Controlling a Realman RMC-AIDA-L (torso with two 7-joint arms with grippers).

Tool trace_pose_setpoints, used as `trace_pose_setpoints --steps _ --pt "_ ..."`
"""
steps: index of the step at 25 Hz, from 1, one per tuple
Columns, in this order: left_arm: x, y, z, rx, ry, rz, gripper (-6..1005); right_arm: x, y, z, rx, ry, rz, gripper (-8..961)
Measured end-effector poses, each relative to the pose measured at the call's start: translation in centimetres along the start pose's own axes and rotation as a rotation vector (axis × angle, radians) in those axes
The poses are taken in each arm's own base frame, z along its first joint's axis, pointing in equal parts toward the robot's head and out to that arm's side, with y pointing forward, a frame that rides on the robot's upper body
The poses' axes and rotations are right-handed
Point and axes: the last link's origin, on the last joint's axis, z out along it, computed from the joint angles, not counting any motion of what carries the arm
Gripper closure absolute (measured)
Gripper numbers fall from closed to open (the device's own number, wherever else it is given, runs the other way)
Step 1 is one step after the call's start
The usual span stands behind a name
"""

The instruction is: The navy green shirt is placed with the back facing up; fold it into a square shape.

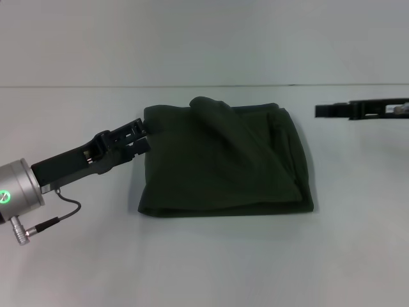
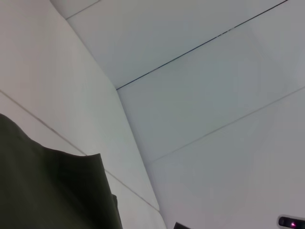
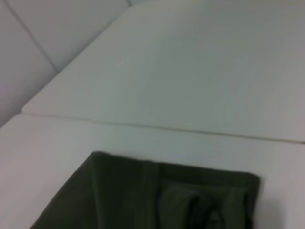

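Observation:
The navy green shirt (image 1: 223, 163) lies on the white table (image 1: 204, 262), folded into a rough square with its plain side showing. A puffed ridge runs from its far edge toward the near right corner. My left gripper (image 1: 144, 135) is at the shirt's far left corner and is wide open. The left wrist view shows the cloth (image 2: 52, 191) close by and raised. My right gripper (image 1: 319, 110) hovers to the right of the shirt's far right corner, apart from it. The right wrist view shows the folded shirt (image 3: 143, 195) from that side.
The white table surface stretches all round the shirt. A seam line (image 1: 77, 86) marks the table's far edge against the white wall. A cable (image 1: 61, 214) hangs from my left wrist over the near left of the table.

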Motion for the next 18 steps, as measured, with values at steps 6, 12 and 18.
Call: trace_pose_setpoints --steps 6,12,18 --pt "-0.1 -0.1 -0.1 0.005 0.004 0.007 50 -0.3 1.1 1.2 -0.012 0.045 -0.039 347" --pt "-0.1 -0.1 -0.1 0.005 0.004 0.010 51 -0.7 2.1 2.4 -0.024 0.066 -0.040 347" --pt "-0.4 0.0 0.1 -0.008 0.002 0.006 50 -0.3 2.7 3.2 -0.019 0.106 0.061 346"
